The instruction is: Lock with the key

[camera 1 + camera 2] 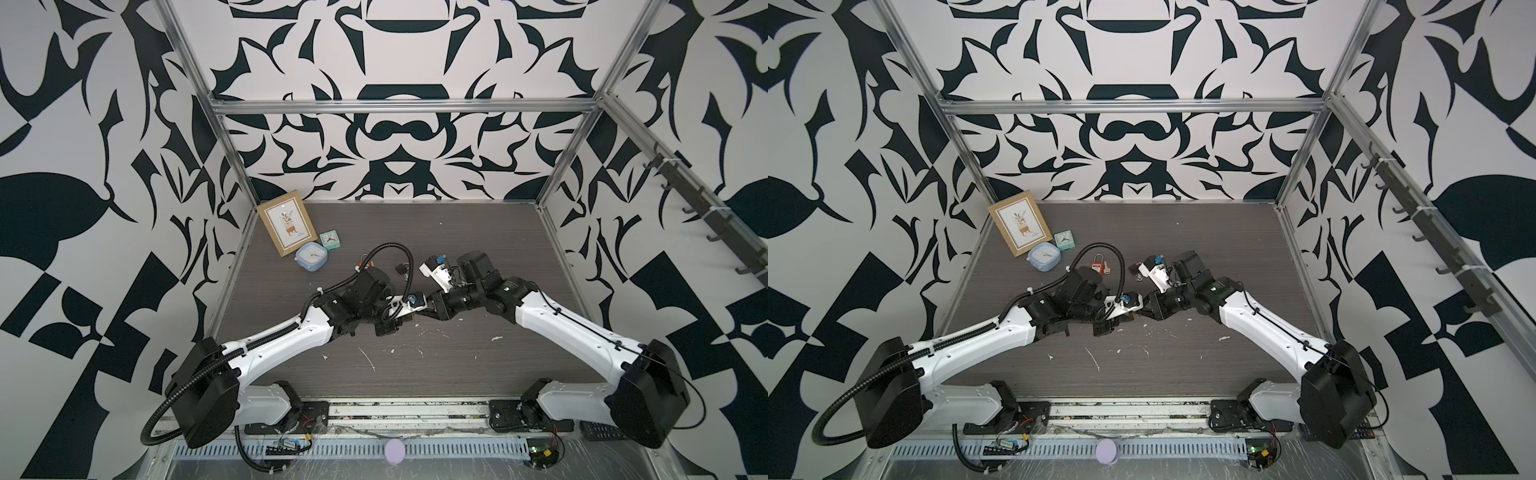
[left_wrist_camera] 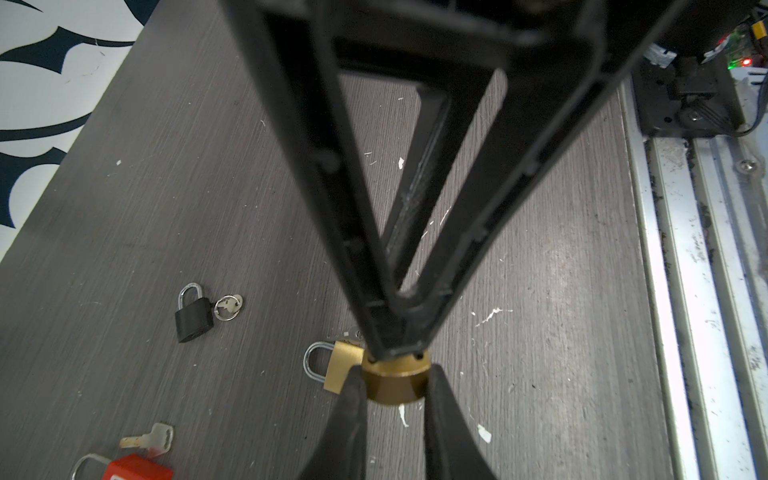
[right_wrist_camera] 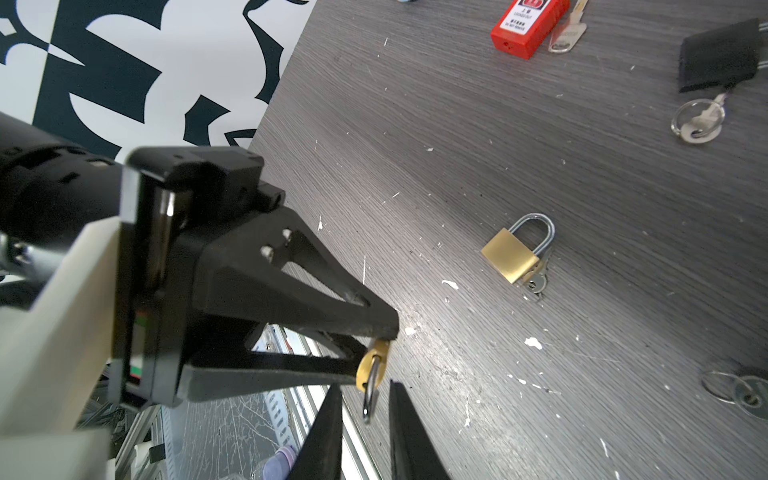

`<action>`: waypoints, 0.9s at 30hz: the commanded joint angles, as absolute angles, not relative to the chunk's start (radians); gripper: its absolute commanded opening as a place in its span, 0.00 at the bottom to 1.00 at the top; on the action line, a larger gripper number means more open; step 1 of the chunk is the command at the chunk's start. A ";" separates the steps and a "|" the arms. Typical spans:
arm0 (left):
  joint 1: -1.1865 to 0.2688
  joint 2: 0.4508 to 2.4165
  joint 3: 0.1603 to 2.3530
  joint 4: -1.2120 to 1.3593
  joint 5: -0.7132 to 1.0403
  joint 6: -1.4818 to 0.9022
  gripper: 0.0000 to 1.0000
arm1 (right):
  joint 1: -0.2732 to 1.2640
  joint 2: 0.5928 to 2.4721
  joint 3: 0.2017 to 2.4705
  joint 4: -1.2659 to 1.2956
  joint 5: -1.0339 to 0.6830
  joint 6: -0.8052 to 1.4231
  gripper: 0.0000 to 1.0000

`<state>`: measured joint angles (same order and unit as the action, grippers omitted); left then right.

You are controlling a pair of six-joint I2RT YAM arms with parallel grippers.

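While the left arm [image 1: 274, 338] and right arm [image 1: 561, 316] stretched low over the bench [image 1: 457, 365], meeting in both top views, the left tool [image 1: 409, 319] and right tool [image 1: 424, 316] almost touched. From the left wrist, that tool was clamped on the brass padlock [image 2: 395, 380]. From the right wrist, the right tool's narrow jaws straddled the shackle [image 3: 371, 390], seemingly open; whether they pinched it I could not tell. Closing the shackle seemed in hand; next called for 1 square push home, then perhaps the ringed key [image 3: 746, 395].

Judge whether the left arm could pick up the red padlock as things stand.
Probably not yet. The red padlock lies close and uncovered on the table, but the left jaws are shut on a small brass padlock.
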<state>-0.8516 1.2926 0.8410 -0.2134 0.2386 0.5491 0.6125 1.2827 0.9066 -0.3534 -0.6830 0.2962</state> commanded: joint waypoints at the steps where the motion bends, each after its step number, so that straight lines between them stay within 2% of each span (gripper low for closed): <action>1: -0.847 1.282 0.865 -0.209 0.235 0.554 0.00 | 0.619 1.286 0.917 -0.329 -0.676 0.305 0.19; 9: -0.847 1.285 0.861 -0.191 0.211 0.554 0.00 | 0.620 1.306 0.923 -0.315 -0.685 0.323 0.08; 16: -0.847 1.282 0.844 -0.127 0.119 0.554 0.00 | 0.621 1.348 0.933 -0.258 -0.729 0.426 0.00; 27: -0.847 1.225 0.809 -0.029 0.068 0.538 0.00 | 0.620 1.395 0.939 -0.210 -0.767 0.493 0.00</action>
<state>-0.8509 1.2640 0.8085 -0.1749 0.0727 0.5476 0.6083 1.3869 0.9134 -0.2150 -0.7109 0.4675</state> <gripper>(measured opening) 0.211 0.048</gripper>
